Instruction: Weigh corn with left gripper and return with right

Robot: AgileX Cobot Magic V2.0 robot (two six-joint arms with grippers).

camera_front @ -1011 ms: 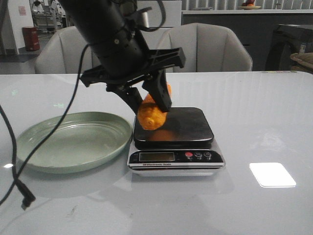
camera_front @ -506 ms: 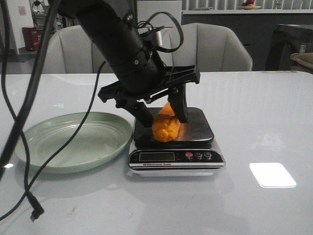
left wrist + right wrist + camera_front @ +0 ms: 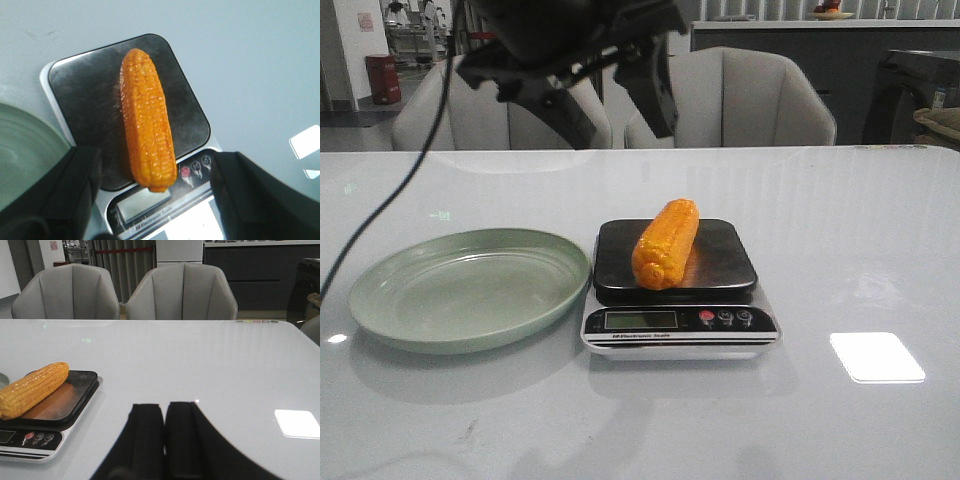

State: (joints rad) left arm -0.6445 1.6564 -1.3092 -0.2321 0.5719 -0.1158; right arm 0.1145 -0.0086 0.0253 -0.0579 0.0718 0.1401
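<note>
The orange-yellow corn [image 3: 665, 243] lies free on the black platform of the kitchen scale [image 3: 720, 262], its long axis pointing front to back. My left gripper [image 3: 620, 128] hangs high above the scale, open and empty. In the left wrist view the corn [image 3: 147, 117] lies on the scale [image 3: 90, 95] well below the left gripper [image 3: 157, 200], whose fingers [image 3: 65, 190] are spread wide. My right gripper [image 3: 165, 412] is shut and empty, high over the table to the right of the scale [image 3: 75, 400] and the corn [image 3: 32, 387]. It is out of the front view.
A green plate [image 3: 380, 310] sits on the table just left of the scale. A black cable [image 3: 380, 215] hangs from the left arm over the table's left side. Two grey chairs [image 3: 750, 100] stand behind the far edge. A bright light patch [image 3: 876, 356] lies at the right.
My left gripper has let go of the corn and risen well above the scale. The corn now lies flat on the platform.
</note>
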